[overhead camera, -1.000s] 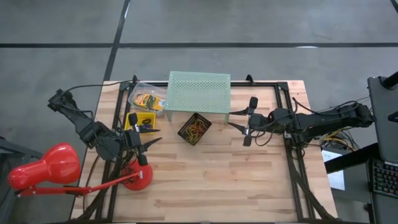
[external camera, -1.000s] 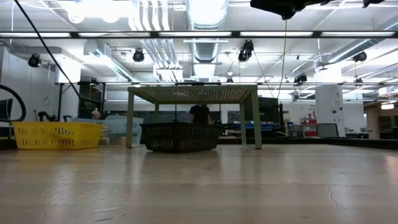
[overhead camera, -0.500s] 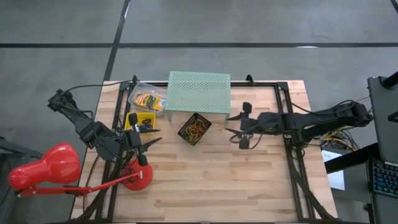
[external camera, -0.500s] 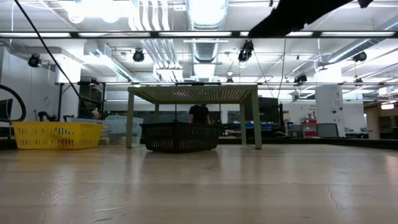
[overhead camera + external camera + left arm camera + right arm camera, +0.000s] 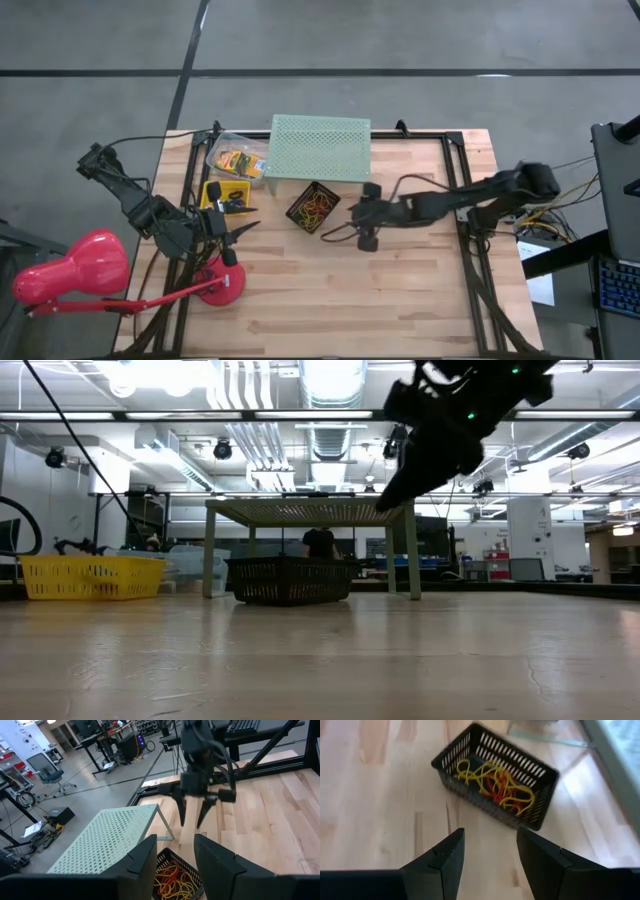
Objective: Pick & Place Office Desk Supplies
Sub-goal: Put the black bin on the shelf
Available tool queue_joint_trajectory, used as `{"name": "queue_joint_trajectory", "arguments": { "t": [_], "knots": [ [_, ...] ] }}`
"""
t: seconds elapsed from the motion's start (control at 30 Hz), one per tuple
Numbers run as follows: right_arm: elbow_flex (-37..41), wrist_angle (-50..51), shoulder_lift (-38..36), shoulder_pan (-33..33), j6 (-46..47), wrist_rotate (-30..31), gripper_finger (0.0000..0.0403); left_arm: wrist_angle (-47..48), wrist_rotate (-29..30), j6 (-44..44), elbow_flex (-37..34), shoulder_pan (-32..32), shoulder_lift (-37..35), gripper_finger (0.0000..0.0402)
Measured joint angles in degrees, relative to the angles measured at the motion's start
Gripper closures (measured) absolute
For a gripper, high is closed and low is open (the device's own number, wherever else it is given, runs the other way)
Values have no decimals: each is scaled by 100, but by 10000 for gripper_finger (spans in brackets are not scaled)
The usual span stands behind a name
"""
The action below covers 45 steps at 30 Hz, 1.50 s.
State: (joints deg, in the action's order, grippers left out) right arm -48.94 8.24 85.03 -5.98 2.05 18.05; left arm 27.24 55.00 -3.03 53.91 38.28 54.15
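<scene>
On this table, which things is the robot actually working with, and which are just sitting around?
Part of the job:
- black basket holding rubber bands
- yellow basket
- clear bag of small yellow-orange boxes
- right end effector, open, beside the black basket

Just sitting there:
- red desk lamp
- mint-green perforated stand
- left end effector, open, waiting near the yellow basket

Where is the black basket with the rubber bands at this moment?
In the high view, the black basket stands on the table just in front of the green perforated stand, with the open right gripper hovering close beside it.
</scene>
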Motion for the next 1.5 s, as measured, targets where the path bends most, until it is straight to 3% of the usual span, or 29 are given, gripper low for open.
{"name": "queue_joint_trajectory", "arguments": {
  "t": [0.17,0.47,0.6,0.8,0.93,1.03,1.3,1.5],
  "knots": [
    [-607,120,700,-2,-159,-5,225,1,-2,-2,0,0,0,268],
    [-2365,2077,1773,4,-901,-24,225,0,-4,-2,0,0,0,268],
    [-2733,2392,2100,4,-1385,-621,225,1,-4,-2,0,0,0,268],
    [-2790,2423,2332,12,-1732,-739,225,4,-9,-2,0,0,0,268],
    [-2821,2433,2339,15,-1749,-406,225,2,-15,-2,0,0,0,268],
    [-2858,2413,2339,18,-2290,-264,225,2,-15,-2,0,0,0,268],
    [-2708,1982,2378,116,-3442,-333,225,2,-13,-2,0,0,0,268],
    [-2617,1697,2448,440,-3566,-630,225,2,-13,-2,0,0,0,268]
  ]
}}
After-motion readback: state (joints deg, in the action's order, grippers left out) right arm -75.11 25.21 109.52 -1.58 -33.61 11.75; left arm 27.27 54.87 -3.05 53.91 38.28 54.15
